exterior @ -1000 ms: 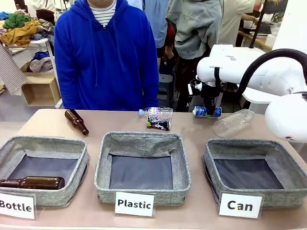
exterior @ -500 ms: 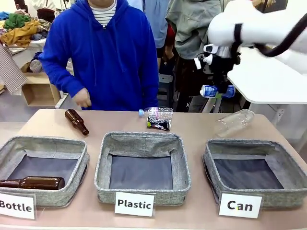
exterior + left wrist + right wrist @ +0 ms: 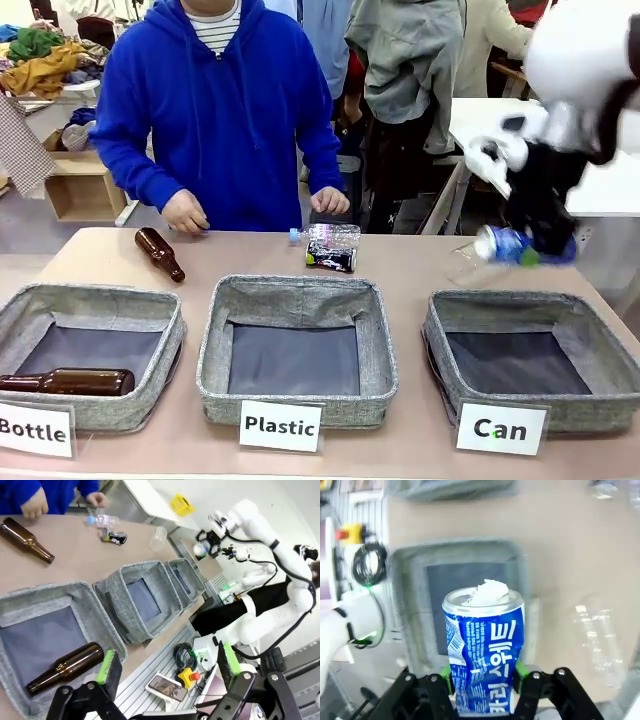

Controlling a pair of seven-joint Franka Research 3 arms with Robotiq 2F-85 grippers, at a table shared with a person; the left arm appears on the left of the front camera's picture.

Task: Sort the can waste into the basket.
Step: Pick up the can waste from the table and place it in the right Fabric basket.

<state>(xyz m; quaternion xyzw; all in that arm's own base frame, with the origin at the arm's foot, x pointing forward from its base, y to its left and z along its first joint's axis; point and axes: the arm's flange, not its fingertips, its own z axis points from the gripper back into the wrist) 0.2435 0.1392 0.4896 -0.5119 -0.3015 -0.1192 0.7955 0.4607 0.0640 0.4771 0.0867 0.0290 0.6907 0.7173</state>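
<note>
Held can (image 3: 501, 243) in right gripper (image 3: 483, 674) over rightmost basket (image 3: 585, 408); other can (image 3: 331, 259) behind middle bin (image 3: 300, 396)

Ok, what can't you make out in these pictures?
- Front view: motion blur smears the right claw; its grip on the blue can is unclear.
- Front view: black can lettering, too small.
- Right wrist view: blue can's lower end, cut off by the bottom edge.
- Left wrist view: Can basket, mostly hidden behind the Plastic basket.

The blue-and-white can (image 3: 484, 650) shows white lettering on blue, with a silver top. The black can (image 3: 331, 258) sits on a tan table (image 3: 400, 266). The basket (image 3: 510, 303) is grey fabric with a dark liner, and its card (image 3: 500, 429) is white with black print. The brown bottle (image 3: 160, 254) is glossy. The right tool (image 3: 482, 674) is black with green pads.
</note>
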